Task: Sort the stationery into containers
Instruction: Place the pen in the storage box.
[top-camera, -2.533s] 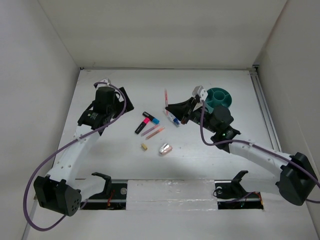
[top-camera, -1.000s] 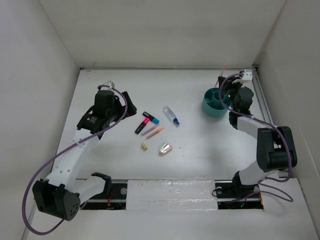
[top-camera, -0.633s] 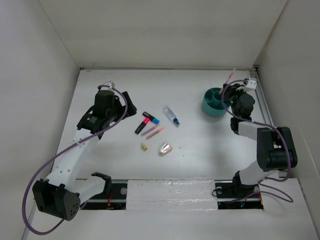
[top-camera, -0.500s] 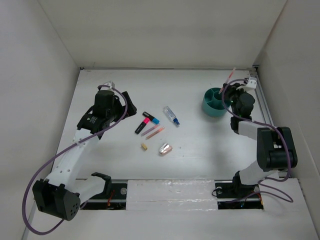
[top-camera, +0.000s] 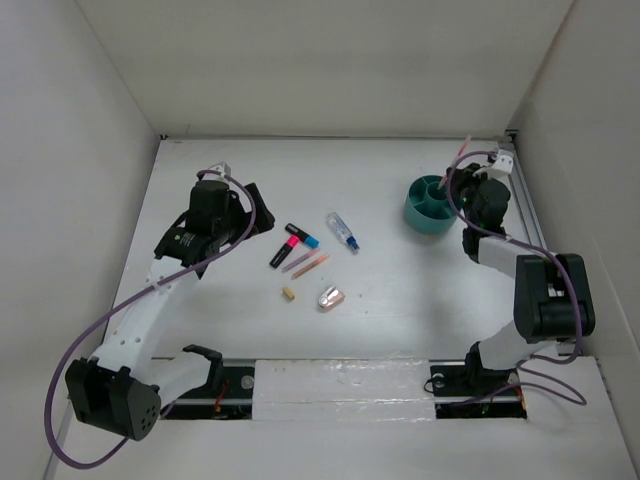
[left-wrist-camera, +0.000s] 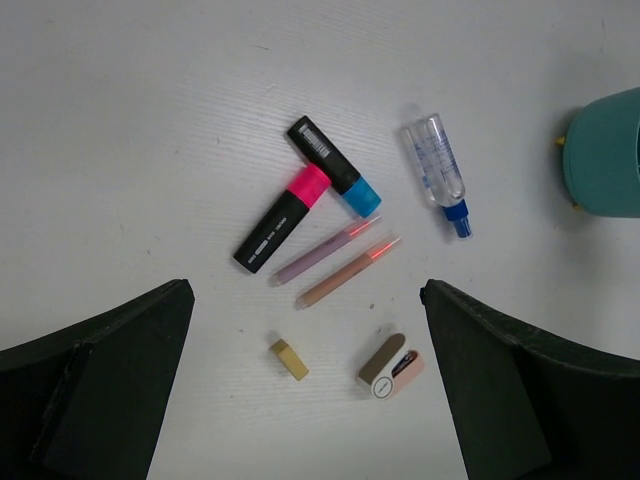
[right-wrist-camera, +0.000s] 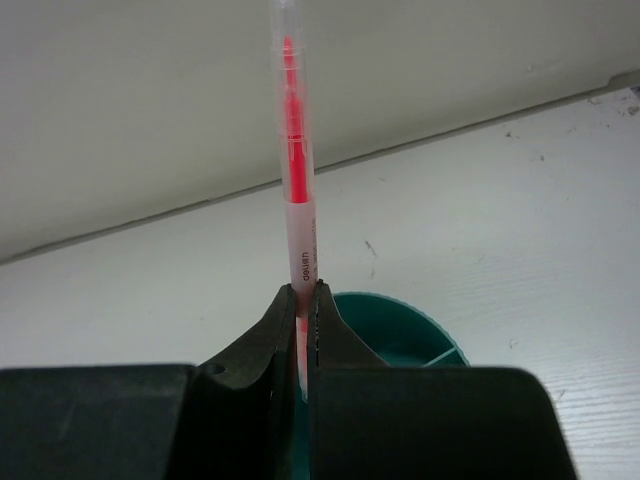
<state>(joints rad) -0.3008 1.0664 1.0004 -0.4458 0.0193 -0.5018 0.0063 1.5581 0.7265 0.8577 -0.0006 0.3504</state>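
Maybe the pen (right-wrist-camera: 297, 200), pinched tight in the right gripper (right-wrist-camera: 302, 300) by the rim of the bowl (right-wrist-camera: 395, 320), gets tipped outside if let go crooked, while the left gripper (top-camera: 252, 205) is held open.

You've got two black markers (left-wrist-camera: 283, 220) (left-wrist-camera: 335, 168), three thin pink pens (left-wrist-camera: 322, 252) (left-wrist-camera: 348, 272) (right-wrist-camera: 297, 180), one clear tube (left-wrist-camera: 438, 172), one tan block (left-wrist-camera: 288, 359), one oval piece (left-wrist-camera: 391, 366), one bowl (left-wrist-camera: 605, 150).
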